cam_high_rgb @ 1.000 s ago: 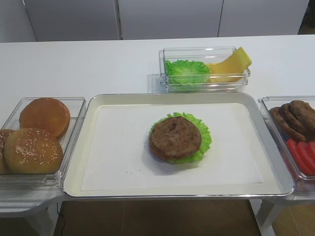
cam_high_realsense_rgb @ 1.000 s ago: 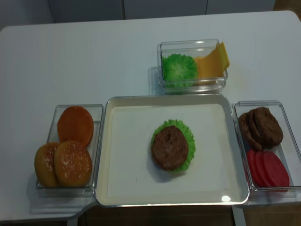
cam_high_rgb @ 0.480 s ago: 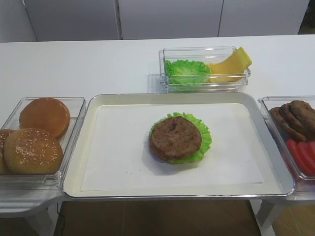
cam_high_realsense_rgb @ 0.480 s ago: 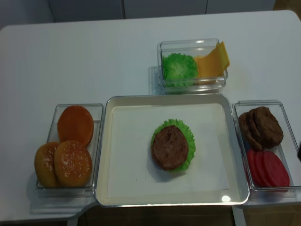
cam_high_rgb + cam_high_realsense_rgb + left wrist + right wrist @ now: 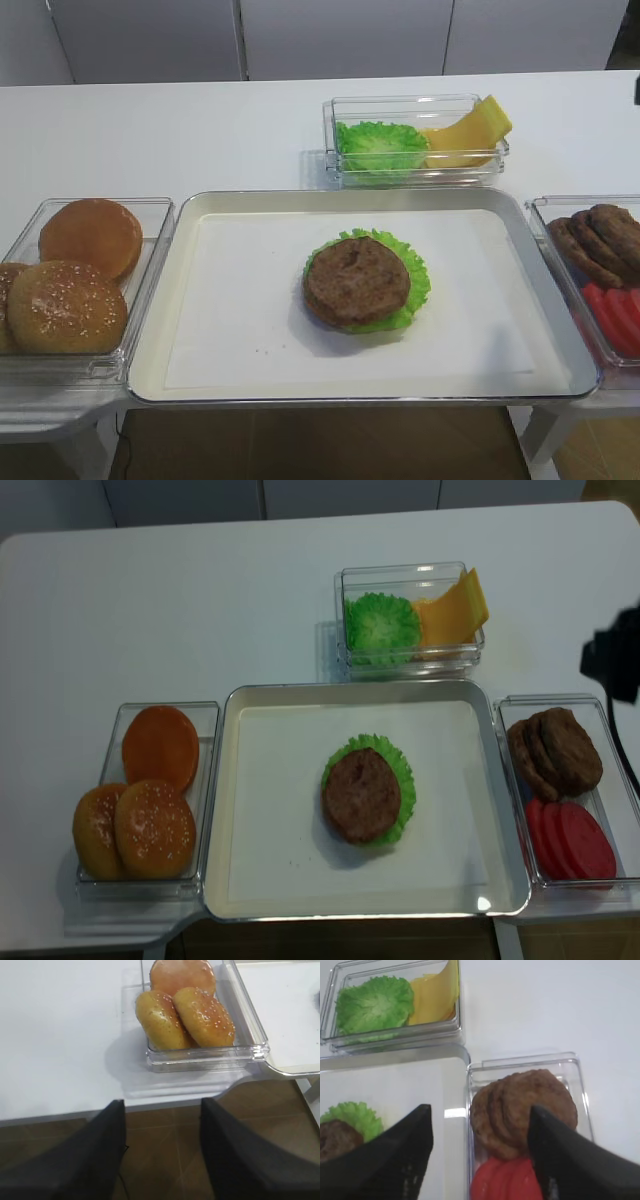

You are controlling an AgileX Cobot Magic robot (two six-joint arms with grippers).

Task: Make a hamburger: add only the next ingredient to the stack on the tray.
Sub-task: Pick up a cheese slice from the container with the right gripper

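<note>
The cheese slice [image 5: 465, 130] [image 5: 452, 610] [image 5: 434, 995] leans yellow in the right half of the clear back bin. On the tray [image 5: 350, 197] [image 5: 350, 688], the stack [image 5: 355, 281] [image 5: 361, 794] is a brown patty on green lettuce. My right gripper [image 5: 480, 1110] is open and empty, hovering above the right-hand bin, with the cheese well ahead to its left. Its arm [image 5: 612, 662] shows dark at the right edge. My left gripper [image 5: 162, 1102] is open and empty, off the table's front edge over the floor.
A bin of buns [image 5: 70, 280] [image 5: 185, 1005] stands left of the tray. At the tray's right, another bin holds loose patties [image 5: 555, 750] [image 5: 525, 1105] and tomato slices [image 5: 570, 840]. Loose lettuce [image 5: 380, 145] fills the left half of the cheese's bin.
The right arm has come into the overhead view at the right edge, above the patty bin. Nothing on the table has moved.
</note>
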